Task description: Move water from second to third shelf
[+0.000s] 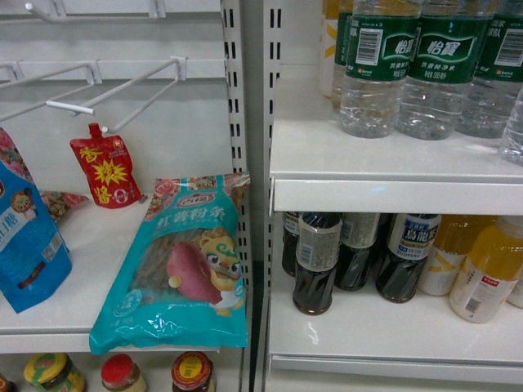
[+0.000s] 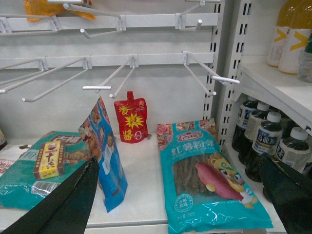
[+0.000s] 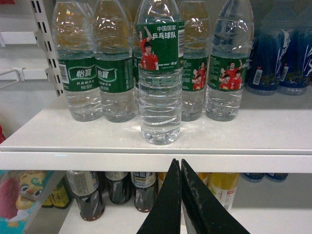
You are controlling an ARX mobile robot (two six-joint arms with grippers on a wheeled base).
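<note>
**Water not yet picked up; transfer not begun**

White shop shelving fills every view: peg hooks and snack bags on the left bay, drinks on the right bay.

Upper drinks shelf (image 3: 253,131): a row of water bottles with green labels. One water bottle (image 3: 160,73) stands forward of the row, near the shelf's front edge, upright, its label showing red-shirted players and white Chinese text. Nothing touches it. I take this one as the likely pick, since it stands clear of its neighbours.

Lower drinks shelf (image 1: 392,331): dark drink bottles (image 1: 317,263) and yellow drink bottles (image 1: 489,273), with a bare strip along the front. If this is the third shelf, the bottle goes down there; the frames alone do not number the shelves.

Right tool (image 3: 180,168): fingers pressed together, nothing between them, tip just below the front lip of the upper shelf and roughly in line with the forward bottle. It would have to part its fingers and rise before any grasp.

Left tool (image 2: 180,195): spread wide, empty, facing the left bay above a teal noodle bag (image 2: 209,180) and a blue pouch (image 2: 108,156). Well apart from the water.

Status: no step done as far as shown. Remaining: approach, grasp, lift out, lower, set down, release.
</note>
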